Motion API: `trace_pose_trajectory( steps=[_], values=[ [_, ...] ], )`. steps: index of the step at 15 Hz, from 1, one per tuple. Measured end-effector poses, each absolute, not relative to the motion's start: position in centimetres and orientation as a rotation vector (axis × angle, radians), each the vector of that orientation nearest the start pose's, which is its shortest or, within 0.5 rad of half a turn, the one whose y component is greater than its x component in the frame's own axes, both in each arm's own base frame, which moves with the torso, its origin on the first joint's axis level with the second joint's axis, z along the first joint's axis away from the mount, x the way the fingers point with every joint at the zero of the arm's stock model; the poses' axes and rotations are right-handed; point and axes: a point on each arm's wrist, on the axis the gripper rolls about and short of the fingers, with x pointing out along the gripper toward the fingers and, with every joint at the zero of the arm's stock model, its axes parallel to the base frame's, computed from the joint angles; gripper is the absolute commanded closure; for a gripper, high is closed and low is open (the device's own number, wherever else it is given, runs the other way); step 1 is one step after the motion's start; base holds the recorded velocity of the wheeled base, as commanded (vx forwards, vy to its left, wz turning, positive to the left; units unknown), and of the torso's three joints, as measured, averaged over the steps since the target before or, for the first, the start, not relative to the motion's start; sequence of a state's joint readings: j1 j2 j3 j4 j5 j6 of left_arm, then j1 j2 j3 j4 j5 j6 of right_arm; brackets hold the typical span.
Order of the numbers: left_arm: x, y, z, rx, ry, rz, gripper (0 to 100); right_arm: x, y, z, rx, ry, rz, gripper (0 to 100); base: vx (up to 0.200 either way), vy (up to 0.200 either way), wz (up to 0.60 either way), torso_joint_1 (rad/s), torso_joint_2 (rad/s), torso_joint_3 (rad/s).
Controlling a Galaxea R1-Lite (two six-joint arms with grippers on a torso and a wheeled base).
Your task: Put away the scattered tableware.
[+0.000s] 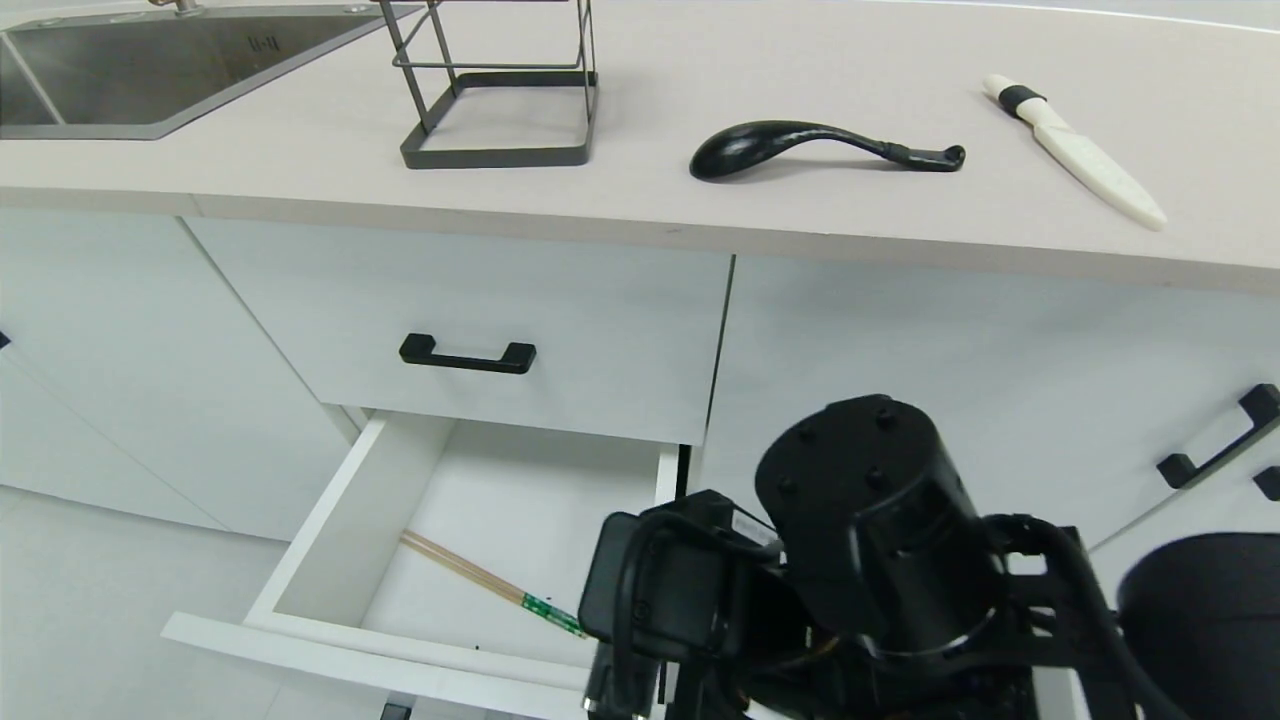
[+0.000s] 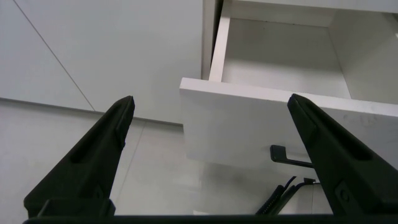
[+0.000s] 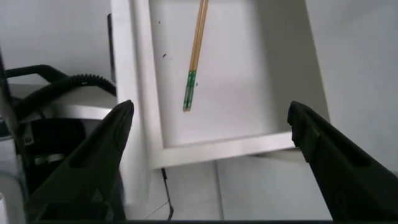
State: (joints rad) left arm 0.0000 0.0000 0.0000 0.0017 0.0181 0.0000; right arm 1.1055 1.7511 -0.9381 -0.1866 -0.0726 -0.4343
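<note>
Right pincer (image 3: pixel 209 106): released, fingers spread wide, nothing between them; it hangs over the open drawer (image 3: pixel 224 149).
Left pincer (image 2: pixel 209 99): also released and empty, outside the drawer's front panel, low and toward the floor.
Chopsticks (image 3: pixel 196 50): lying flat on the drawer floor, already stowed.
Drawer hazard: the front panel and side walls stand proud of the cabinet. In my judgement, a sideways swing of either arm would strike them and jolt the chopsticks.
Room near: open floor to the left of the drawer; the drawer floor beside the chopsticks is bare.
Lift hazard: the upper drawer handle (image 1: pixel 467 355) and the countertop edge (image 1: pixel 600 225) overhang my way up; rising too close risks a snag.
Black ladle (image 1: pixel 800 145): on the counter, handle arched; an off-centre pinch would probably roll it.
White knife (image 1: pixel 1085 150): tip near the front edge; a nudge could drop it.
Far: rack (image 1: pixel 500 150), sink (image 1: pixel 150 60).
</note>
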Motion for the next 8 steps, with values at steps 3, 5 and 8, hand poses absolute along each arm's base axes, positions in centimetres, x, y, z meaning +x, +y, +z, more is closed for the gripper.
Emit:
trace_pose_trajectory(
  steps=[3, 5, 8],
  values=[
    [-2.3, 0.0, 7.5, 0.0, 0.002, 0.018, 0, 12.6, 25.2, 14.8, -0.709, 0.388, 1.102, 0, 0.0, 0.0, 0.0, 0.0, 0.0, 0.0],
    [-2.3, 0.0, 7.5, 0.0, 0.002, 0.018, 0, 11.9, 24.2, 14.1, -0.669, 0.35, 1.101, 0, 0.0, 0.0, 0.0, 0.0, 0.0, 0.0],
    [-2.3, 0.0, 7.5, 0.0, 0.002, 0.018, 0, 11.0, 22.9, 13.3, -0.654, 0.336, 1.106, 0, 0.0, 0.0, 0.0, 0.0, 0.0, 0.0]
  ],
)
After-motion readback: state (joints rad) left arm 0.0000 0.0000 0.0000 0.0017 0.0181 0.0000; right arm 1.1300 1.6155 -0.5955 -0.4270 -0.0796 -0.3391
